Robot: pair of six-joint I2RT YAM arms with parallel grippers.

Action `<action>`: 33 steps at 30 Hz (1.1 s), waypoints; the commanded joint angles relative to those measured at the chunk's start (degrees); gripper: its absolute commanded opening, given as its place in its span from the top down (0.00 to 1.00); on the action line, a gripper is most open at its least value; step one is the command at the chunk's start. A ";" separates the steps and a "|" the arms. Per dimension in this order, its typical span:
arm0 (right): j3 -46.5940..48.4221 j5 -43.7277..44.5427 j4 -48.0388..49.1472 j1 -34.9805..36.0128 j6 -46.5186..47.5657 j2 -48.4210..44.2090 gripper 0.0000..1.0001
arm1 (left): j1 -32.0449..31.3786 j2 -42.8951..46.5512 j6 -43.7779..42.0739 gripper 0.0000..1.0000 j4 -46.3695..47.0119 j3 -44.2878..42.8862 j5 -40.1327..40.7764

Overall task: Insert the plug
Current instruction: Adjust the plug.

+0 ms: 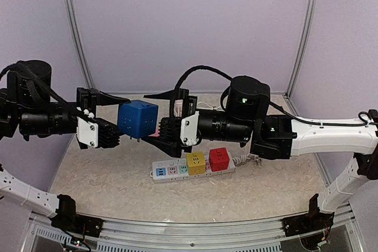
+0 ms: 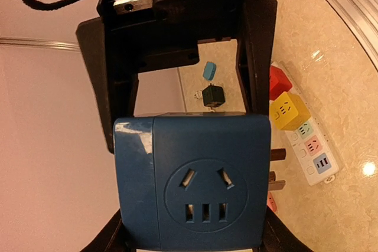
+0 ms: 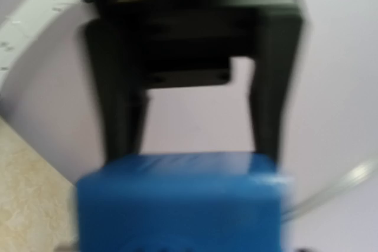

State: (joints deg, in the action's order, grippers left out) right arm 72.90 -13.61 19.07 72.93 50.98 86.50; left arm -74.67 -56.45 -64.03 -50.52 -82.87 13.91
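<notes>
The plug (image 1: 137, 119) is a blue cube held in mid-air between my two grippers, above the table. In the left wrist view the plug (image 2: 195, 181) shows its socket face, and its metal prongs (image 2: 276, 184) stick out to the right. My left gripper (image 1: 115, 116) is shut on the plug's left half. My right gripper (image 1: 158, 119) faces it from the other side, its fingers (image 2: 257, 57) standing just off the cube, open. The right wrist view is blurred and shows the plug (image 3: 177, 205) with the left gripper's fingers (image 3: 118, 116) on it. The white power strip (image 1: 166, 171) lies below.
A yellow cube (image 1: 195, 162) and a red cube (image 1: 219, 159) sit plugged into the strip, whose cable (image 1: 248, 159) runs right. A dark green cube (image 2: 212, 95) and a small light-blue piece (image 2: 209, 70) lie further back on the table. White walls enclose the table.
</notes>
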 commanded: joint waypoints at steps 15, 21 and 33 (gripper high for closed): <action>29.36 17.72 -37.23 0.39 -48.37 6.02 0.00 | 2.19 15.59 -39.29 1.00 39.74 31.09 9.25; 42.10 19.31 -51.83 0.52 -57.62 14.33 0.00 | 2.77 15.26 -36.88 1.00 38.78 31.22 9.99; 43.80 16.30 -56.27 2.08 -55.29 17.74 0.00 | 5.38 13.30 -23.78 1.00 35.68 26.62 8.73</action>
State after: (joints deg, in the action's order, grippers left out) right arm 114.65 1.54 -34.00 74.54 -3.77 103.02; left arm -70.37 -43.24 -93.21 -16.05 -53.69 23.79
